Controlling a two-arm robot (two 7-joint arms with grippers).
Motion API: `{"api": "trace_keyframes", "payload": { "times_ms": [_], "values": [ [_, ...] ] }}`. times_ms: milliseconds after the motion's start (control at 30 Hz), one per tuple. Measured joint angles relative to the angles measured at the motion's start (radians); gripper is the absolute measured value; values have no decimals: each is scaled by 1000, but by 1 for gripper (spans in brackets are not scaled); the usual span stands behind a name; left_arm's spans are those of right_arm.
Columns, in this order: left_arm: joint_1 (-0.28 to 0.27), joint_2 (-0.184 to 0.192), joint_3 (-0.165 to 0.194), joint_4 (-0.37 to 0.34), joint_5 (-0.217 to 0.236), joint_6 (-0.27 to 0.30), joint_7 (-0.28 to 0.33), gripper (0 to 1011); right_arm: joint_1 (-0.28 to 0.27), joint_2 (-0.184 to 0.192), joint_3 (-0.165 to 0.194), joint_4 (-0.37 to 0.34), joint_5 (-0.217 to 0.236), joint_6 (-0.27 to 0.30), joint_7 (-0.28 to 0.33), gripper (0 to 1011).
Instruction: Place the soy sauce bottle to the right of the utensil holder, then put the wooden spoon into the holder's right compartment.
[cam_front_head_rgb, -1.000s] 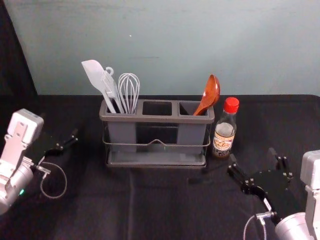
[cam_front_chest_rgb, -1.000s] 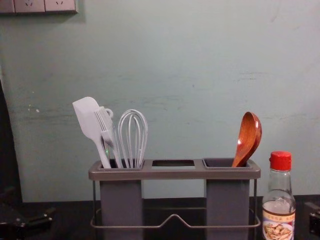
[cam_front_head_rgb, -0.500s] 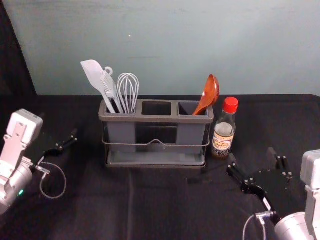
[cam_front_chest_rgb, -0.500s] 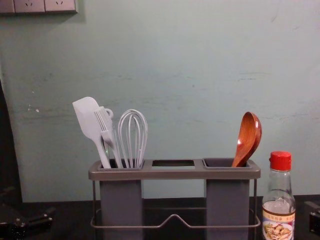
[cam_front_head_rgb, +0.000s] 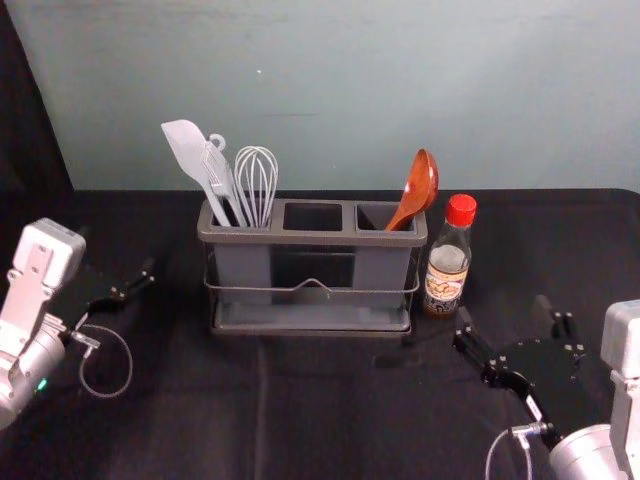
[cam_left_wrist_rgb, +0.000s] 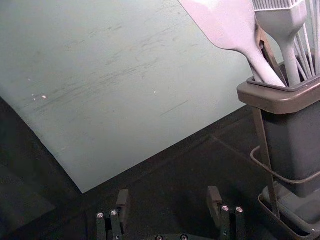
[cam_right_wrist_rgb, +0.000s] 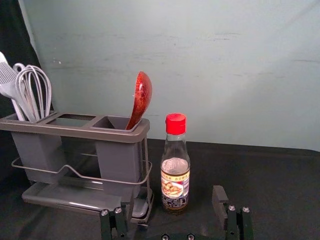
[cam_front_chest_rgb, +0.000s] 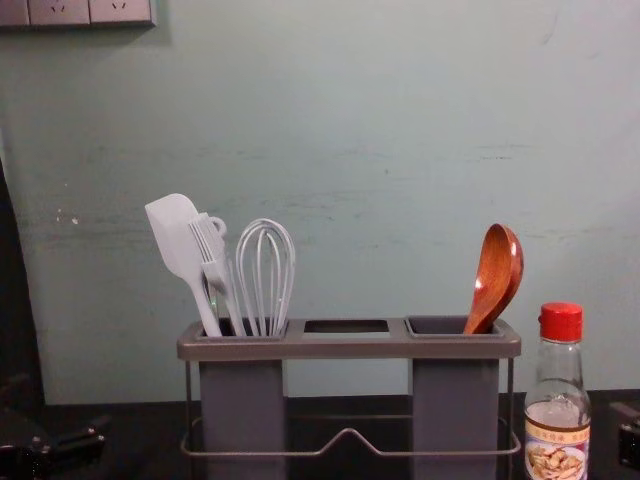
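While the right gripper (cam_front_head_rgb: 503, 310) is nearest over the dark surface (cam_front_head_rgb: 200, 400), jaws apart, the left gripper (cam_front_head_rgb: 118, 252) waits off to the left, its jaws spread too. Beyond the right one, the soy sauce bottle (cam_front_head_rgb: 447, 268) stands upright just beside the right end of the utensil holder (cam_front_head_rgb: 315, 239), in the way between that end and the gripper. The wooden spoon (cam_front_head_rgb: 421, 180) leans in the right compartment, a white spatula (cam_front_head_rgb: 187, 145), brush (cam_front_chest_rgb: 207, 240) and whisk (cam_front_chest_rgb: 263, 325) share the left, and a pale wall (cam_front_head_rgb: 330, 90) rises behind.

Indoor robot workspace, exact kind unclear, scuffed grey-green wall (cam_front_chest_rgb: 350, 150), power sockets (cam_front_chest_rgb: 60, 12), creased black cloth (cam_front_head_rgb: 330, 410)
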Motion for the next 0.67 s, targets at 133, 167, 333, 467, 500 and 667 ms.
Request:
{"api": "trace_keyframes", "payload": {
  "times_ms": [133, 167, 333, 467, 500, 667],
  "values": [
    [0, 0, 0, 0, 0, 0, 0, 1011, 0, 0, 0, 0, 0, 0, 0, 1004],
    [0, 0, 0, 0, 0, 0, 0, 1011, 0, 0, 0, 0, 0, 0, 0, 1004],
    [0, 0, 0, 0, 0, 0, 0, 1011, 0, 0, 0, 0, 0, -1, -1, 1004],
    [0, 0, 0, 0, 0, 0, 0, 1011, 0, 0, 0, 0, 0, -1, -1, 1004],
    [0, 0, 0, 0, 0, 0, 0, 1011, 0, 0, 0, 0, 0, -1, -1, 1004],
    [0, 0, 0, 0, 0, 0, 0, 1011, 0, 0, 0, 0, 0, -1, -1, 1004]
  ]
}}
